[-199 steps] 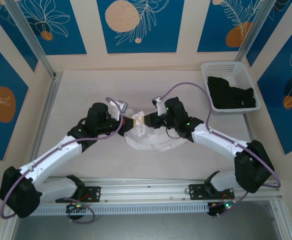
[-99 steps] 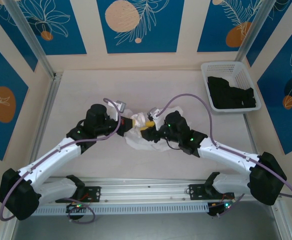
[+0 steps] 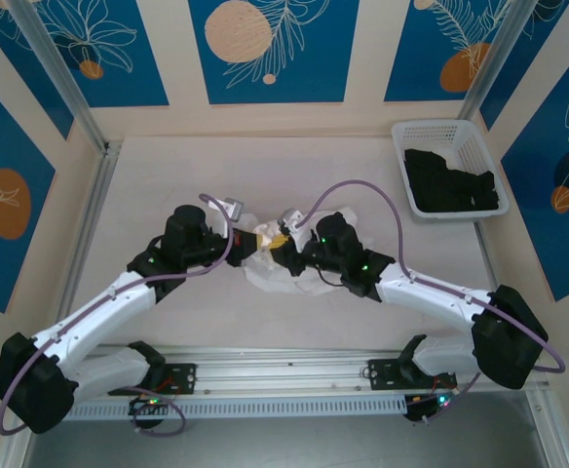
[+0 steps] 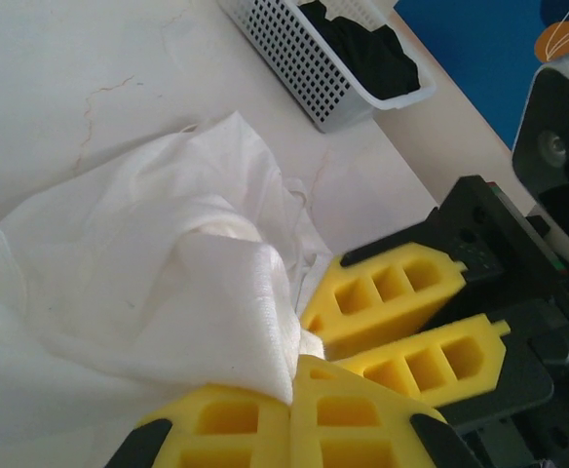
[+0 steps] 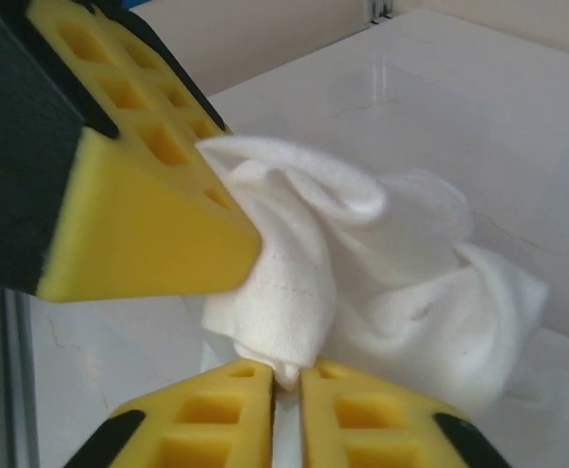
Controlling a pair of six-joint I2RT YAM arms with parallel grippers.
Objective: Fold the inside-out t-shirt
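Observation:
The inside-out t-shirt [image 3: 283, 274] is a crumpled white bundle at the table's middle, between my two arms. My left gripper [image 3: 255, 238] is shut on a fold of it; in the left wrist view the cloth [image 4: 148, 283] runs straight into the closed yellow jaws of that gripper [image 4: 294, 378]. My right gripper [image 3: 283, 238] meets it tip to tip and is shut on a small tuck of the same cloth [image 5: 382, 273], pinched at this gripper's [image 5: 286, 375] jaws. The left gripper's yellow fingers [image 5: 148, 239] sit just above that tuck, and the right gripper's fingers [image 4: 392, 292] show beside the left jaws.
A white plastic basket [image 3: 440, 128] holding a black garment [image 3: 450, 180] stands at the back right, also in the left wrist view as the basket [image 4: 304, 63]. Metal frame posts and painted walls close in the table. Bare table lies behind and to the left of the shirt.
My right gripper has swung left to meet the left gripper and closed on a tuck of the shirt. The left gripper has kept its grip and barely moved.

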